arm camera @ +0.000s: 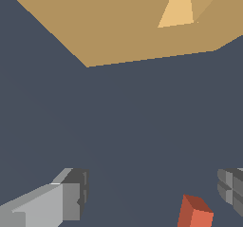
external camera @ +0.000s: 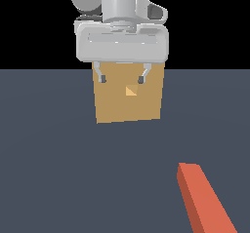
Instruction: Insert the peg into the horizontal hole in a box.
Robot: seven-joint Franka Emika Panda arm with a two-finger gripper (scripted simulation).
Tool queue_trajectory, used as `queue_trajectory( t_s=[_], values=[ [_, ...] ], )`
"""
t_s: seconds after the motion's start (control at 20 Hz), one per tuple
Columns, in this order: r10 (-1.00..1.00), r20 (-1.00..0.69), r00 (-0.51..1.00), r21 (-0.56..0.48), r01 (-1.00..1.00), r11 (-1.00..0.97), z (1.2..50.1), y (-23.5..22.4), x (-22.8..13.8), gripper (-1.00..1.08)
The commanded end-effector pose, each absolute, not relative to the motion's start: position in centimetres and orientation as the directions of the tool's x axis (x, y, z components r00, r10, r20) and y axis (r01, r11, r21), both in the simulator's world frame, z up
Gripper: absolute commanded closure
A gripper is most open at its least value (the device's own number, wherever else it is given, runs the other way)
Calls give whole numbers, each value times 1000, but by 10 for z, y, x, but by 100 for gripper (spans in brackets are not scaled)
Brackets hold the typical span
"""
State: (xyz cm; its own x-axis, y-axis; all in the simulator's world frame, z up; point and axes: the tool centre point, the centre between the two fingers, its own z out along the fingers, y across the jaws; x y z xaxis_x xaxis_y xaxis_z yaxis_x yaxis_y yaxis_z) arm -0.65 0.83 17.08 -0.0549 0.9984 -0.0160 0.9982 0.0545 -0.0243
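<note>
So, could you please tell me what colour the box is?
The box is plain tan, clearest in the exterior view.

**What you cannot see**

The peg runs off the exterior view's lower edge, so its far end is lost to you. The hand covers the top of the box behind it. The wrist view crops both fingers.

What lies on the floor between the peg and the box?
Nothing: in the exterior view, only bare dark floor separates the peg from the box. The wrist view shows the same bare stretch. The open gripper hangs above, near the box.
</note>
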Motion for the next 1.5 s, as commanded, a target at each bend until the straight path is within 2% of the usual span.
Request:
queue_trajectory(
  t_s=[0.0, 0.25, 0.5, 1.45],
  values=[
    [998, -16, -55, -24, 998, 55, 171, 8, -7, -92],
    [999, -16, -48, -23, 999, 48, 167, -2, -2, -92],
    [999, -15, -29, -21, 999, 28, 156, -33, 9, -92],
    [996, -6, 86, -6, 996, -86, 93, -212, 68, -92]
  ],
)
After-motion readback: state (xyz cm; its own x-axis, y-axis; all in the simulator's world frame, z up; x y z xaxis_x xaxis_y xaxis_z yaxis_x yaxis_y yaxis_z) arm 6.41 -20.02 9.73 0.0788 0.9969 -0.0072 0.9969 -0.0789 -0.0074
